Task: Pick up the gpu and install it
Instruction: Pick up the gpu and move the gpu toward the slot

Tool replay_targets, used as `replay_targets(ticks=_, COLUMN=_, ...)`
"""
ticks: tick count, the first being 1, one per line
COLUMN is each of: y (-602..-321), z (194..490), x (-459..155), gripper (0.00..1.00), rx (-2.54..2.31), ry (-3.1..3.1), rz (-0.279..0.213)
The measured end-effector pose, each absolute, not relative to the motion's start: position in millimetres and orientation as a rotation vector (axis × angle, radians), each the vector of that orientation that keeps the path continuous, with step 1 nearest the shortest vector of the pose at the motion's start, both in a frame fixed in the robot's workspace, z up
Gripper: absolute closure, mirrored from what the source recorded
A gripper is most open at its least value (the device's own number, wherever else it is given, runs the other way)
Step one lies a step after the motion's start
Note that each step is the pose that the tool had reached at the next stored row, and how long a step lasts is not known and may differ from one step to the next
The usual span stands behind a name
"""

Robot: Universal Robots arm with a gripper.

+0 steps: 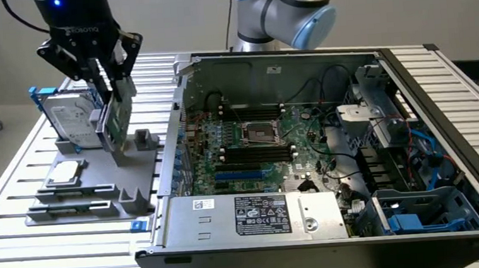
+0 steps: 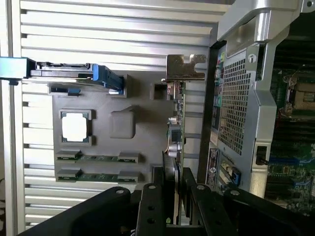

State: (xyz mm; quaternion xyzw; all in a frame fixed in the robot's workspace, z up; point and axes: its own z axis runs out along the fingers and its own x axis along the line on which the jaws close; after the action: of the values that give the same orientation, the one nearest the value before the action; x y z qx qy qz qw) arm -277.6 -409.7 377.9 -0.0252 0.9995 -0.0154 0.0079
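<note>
Right now the gripper [image 1: 109, 85] is up above the gray tray [image 1: 98, 168], on the exterior view's left side of the table. The gpu [image 1: 118, 114] is right under it. The card stands up on its thin edge, and its top edge goes up in between the two fingers. The fingers are closed most of the way. One finger presses on each flat side of the card, so the gripper has hold of the gpu.

In the wrist view the gripper [image 2: 172, 194] looks down along the card. The gpu [image 2: 173, 132] shows there as one thin strip. Its long line runs straight out from the fingers to the silver bracket [image 2: 184, 69] at the far end. So the fingers hold it across its thin way, not along its long way.

The hard drive [image 1: 72, 123] in its blue frame stands just beside the card, on the exterior view's left of it, and its thin edge faces the card. The small square chip [image 1: 65, 173] lies flat on the tray, nearer the front.

The open computer case [image 1: 276, 54] sits on the exterior view's right of the card, close by, and its green board [image 1: 257, 145] lies flat inside. It is hard to tell whether the bottom of the card rests in the tray or hangs a little above it.
</note>
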Motion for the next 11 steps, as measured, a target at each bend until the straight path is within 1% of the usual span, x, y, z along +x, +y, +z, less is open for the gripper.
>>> replay_targets(ticks=11, y=-409.7, z=412.3, x=-233.8, gripper=0.74, rx=-0.079, ry=3.131, rz=-0.032)
